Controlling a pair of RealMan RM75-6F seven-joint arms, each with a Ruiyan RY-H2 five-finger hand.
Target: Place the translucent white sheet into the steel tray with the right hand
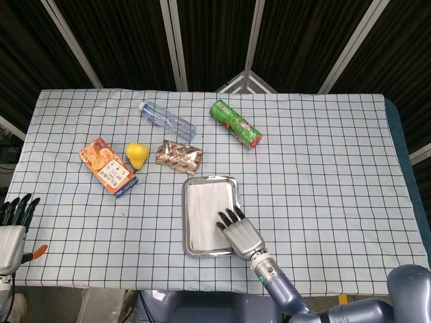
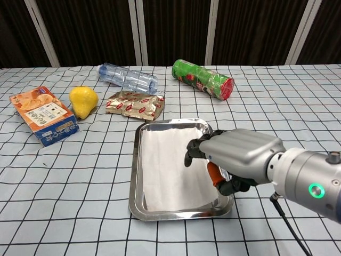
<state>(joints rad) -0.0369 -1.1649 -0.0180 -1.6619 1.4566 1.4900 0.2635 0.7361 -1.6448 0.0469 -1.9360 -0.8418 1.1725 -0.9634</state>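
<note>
While flat, sheet [image 2: 168, 168] inside steel tray [image 2: 137, 160].

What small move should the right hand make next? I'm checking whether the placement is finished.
Probably lift the right hand up and back toward the robot. The translucent white sheet already lies flat inside the steel tray, and the hand hangs above the tray's right side, apparently holding nothing.

Snack packet [image 2: 135, 104] just beyond steel tray [image 2: 136, 176] far rim; bare cloth right of tray.
</note>
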